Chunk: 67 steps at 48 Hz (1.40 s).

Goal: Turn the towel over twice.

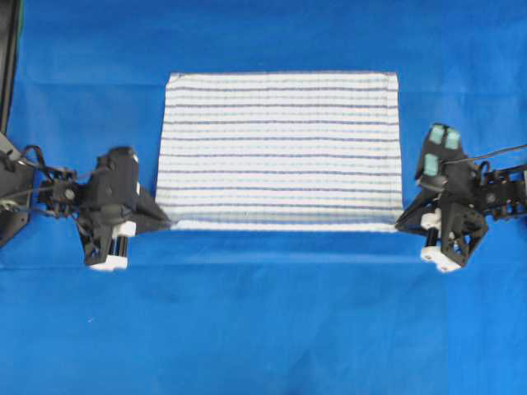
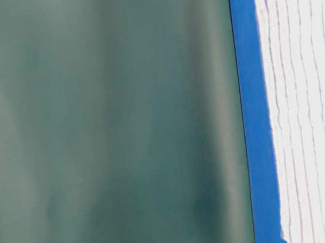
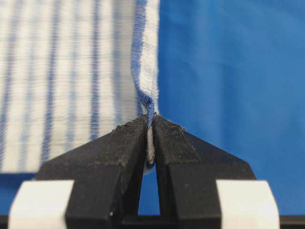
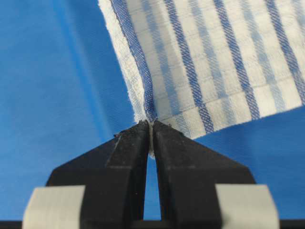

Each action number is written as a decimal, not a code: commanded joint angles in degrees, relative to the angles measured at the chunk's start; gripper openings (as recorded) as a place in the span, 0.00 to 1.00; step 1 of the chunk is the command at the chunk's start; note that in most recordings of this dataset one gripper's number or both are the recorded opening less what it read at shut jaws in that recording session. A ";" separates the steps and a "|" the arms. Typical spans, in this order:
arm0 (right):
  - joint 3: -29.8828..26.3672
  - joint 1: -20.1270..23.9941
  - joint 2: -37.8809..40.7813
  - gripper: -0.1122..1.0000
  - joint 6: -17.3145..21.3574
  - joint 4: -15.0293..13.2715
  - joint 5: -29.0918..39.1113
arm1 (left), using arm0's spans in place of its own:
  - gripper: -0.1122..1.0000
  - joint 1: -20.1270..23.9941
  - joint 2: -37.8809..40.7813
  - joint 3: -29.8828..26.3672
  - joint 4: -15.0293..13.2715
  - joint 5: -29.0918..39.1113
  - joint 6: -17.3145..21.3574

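Blue table cloth (image 1: 263,329) over the whole work surface, smooth and flat. Plain grey-green backdrop (image 2: 104,128) behind the table in the table-level exterior view.

Towel (image 1: 280,148) spread flat at the centre of the cloth, toward the far half of the overhead view. White weave, thin blue stripes running across its width, faint checks between them. Far edge straight, with hemmed corners. Near edge pulled taut between the two grippers, with a pale band along it. In the table-level view, visible as a bright striped sheet (image 2: 308,111) lying on the blue cloth.

Left gripper (image 1: 165,222) at the near left corner of the towel. Fingers closed together on the hem, as seen from the left wrist camera (image 3: 150,143): a narrow fold of blue-edged fabric pinched upright between the black pads, fabric rising slightly from the cloth at the pinch. Striped surface to one side of the hem, bare blue cloth to the other.

Right gripper (image 1: 401,222) at the near right corner of the towel. Fingers likewise pressed together on the corner, as seen from the right wrist camera (image 4: 150,131): hem edge caught between the pads, corner lifted clear of the cloth, striped side facing the camera.

Both arms low, well apart, one at each side of the towel.
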 commanded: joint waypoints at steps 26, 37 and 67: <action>-3.34 5.89 2.29 0.15 0.26 0.09 -0.70 | 0.13 -5.54 3.60 -2.29 -0.09 -2.90 -3.87; -3.69 5.71 2.20 0.15 0.09 -0.35 -0.62 | 0.29 -5.54 3.08 -2.64 -0.09 -2.55 -3.78; -7.82 -0.35 -15.38 0.69 -1.76 -20.74 7.91 | 0.74 2.81 -20.65 -5.80 0.09 12.83 3.16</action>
